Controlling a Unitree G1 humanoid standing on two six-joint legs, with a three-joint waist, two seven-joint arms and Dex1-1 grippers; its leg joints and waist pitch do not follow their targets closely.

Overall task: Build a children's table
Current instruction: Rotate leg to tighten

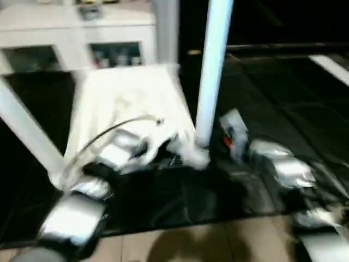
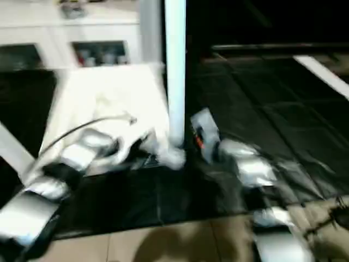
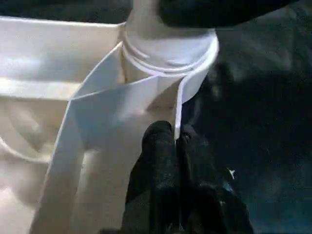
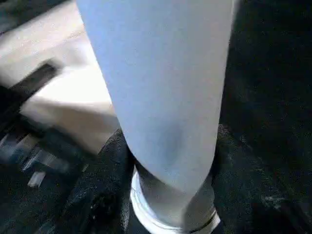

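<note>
At the corner socket [image 3: 168, 53], right claw [image 4: 168, 161] clenches the seated leg [image 1: 212, 71]; left claw [image 3: 178, 141] grips the tabletop rim [image 3: 178, 109].

A white cabinet [image 1: 76, 38] stood at about 11 o'clock in the head views, against the far side of the room. Its lower front had glass doors [image 1: 115, 54], and small blurred items showed behind the glass. Something small sat on its top [image 1: 90, 10], too blurred to tell what. A black mat [image 1: 283, 98] covered most of the floor from the centre out to 3 o'clock, glossy and creased. At 6 o'clock, bare tan floor [image 1: 207, 240] showed along the near edge. A pale strip [image 1: 330, 68] lay across the mat at 2 o'clock.
</note>
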